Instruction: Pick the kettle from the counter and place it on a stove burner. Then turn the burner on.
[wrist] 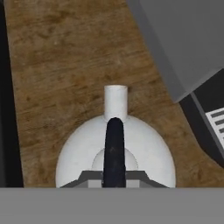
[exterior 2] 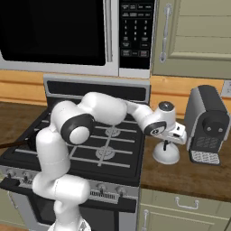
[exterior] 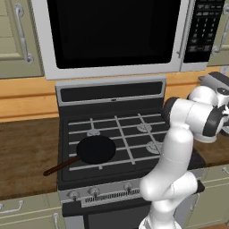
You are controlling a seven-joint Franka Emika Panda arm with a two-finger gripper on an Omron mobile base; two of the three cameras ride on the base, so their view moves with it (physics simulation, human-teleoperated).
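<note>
Clamping its gripper (exterior 2: 168,143) seemingly onto the kettle (exterior 2: 166,153) handle (kettle sitting on the counter (exterior 2: 189,178)), lifting, burner placement and ignition remaining.

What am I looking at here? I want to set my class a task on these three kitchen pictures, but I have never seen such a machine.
It is a white robot arm in a simulated kitchen. Two pictures come from cameras behind the arm, one to its left and one to its right. The third looks down from the hand itself. On the stove lies a black pan. To the stove's right, on the brown counter, a small white kettle stands beside a coffee machine. The end effector has reached down over the kettle. In the hand view its fingers are shut on the kettle's black handle, and the kettle sits on the counter.
</note>
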